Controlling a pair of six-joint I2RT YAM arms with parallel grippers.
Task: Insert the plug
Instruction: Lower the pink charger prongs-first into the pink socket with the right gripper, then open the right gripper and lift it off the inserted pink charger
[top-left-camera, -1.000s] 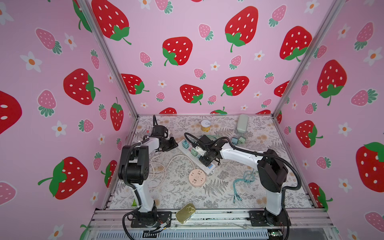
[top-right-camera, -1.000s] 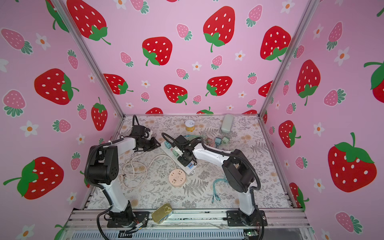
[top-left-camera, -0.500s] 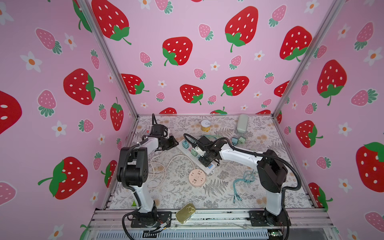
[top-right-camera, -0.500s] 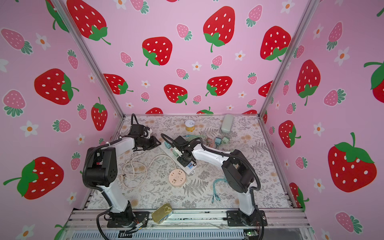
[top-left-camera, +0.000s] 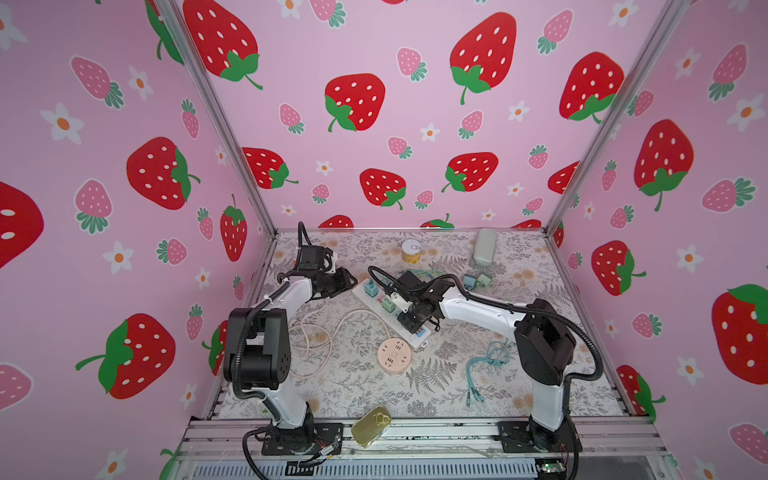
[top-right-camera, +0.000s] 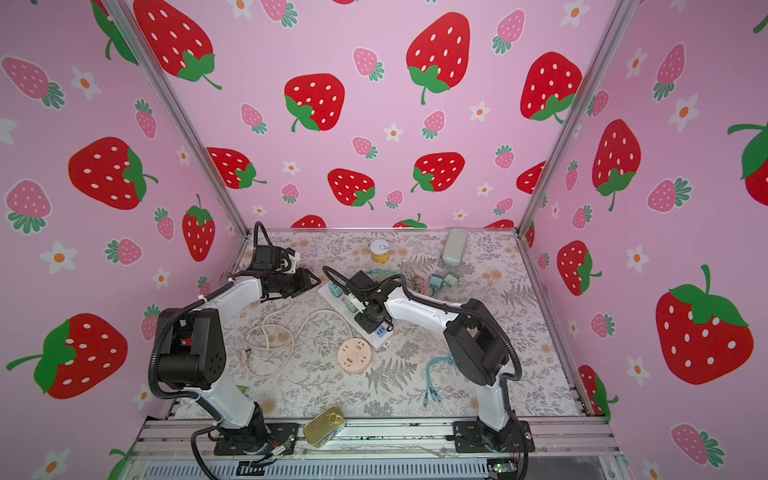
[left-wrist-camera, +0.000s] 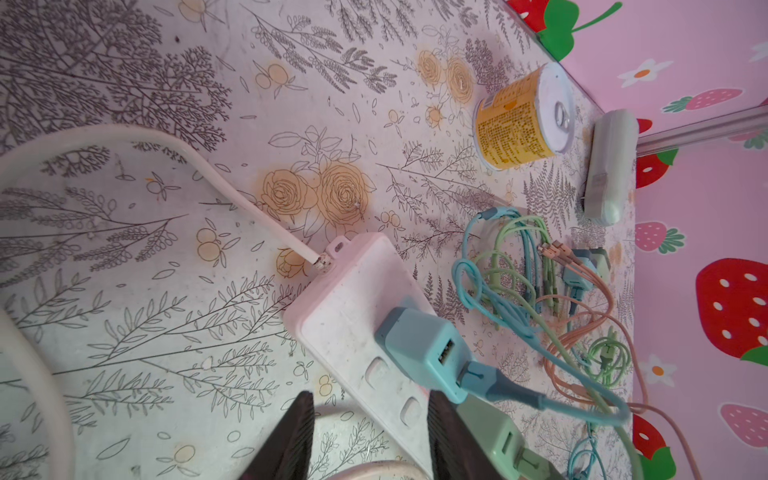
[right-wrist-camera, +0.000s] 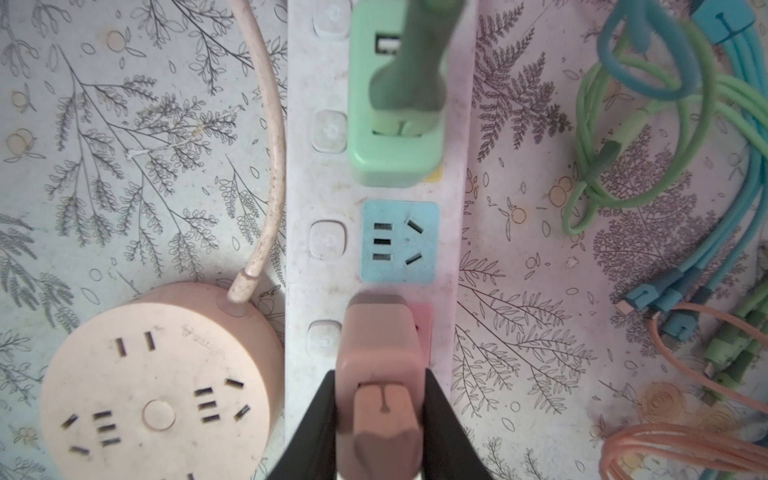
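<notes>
The plug (right-wrist-camera: 378, 345), a pink one, is clamped between the black fingers of the right gripper (right-wrist-camera: 380, 374), both pressed against its sides. It is stood upright on the white strip (right-wrist-camera: 453, 249), set over the pink socket (right-wrist-camera: 423, 318) toward one end, with only a sliver of that socket shown beside it. Whether the prongs are fully home cannot be told. Just beside it, the blue socket (right-wrist-camera: 400, 242) is left bare, and past that a green charger (right-wrist-camera: 395, 137) is plugged in. A round pink hub (right-wrist-camera: 158, 382) is laid just beside the strip, its cord curved along the strip's edge.

Over at the strip's other end, the left gripper (left-wrist-camera: 370, 397) is held with its jaws apart and nothing between them. One finger is placed close to the blue charger (left-wrist-camera: 424, 353); both are kept clear of the strip. Loose cables (left-wrist-camera: 519, 270) are heaped near that end, and a yellow can (left-wrist-camera: 515, 124) is set well beyond them.
</notes>
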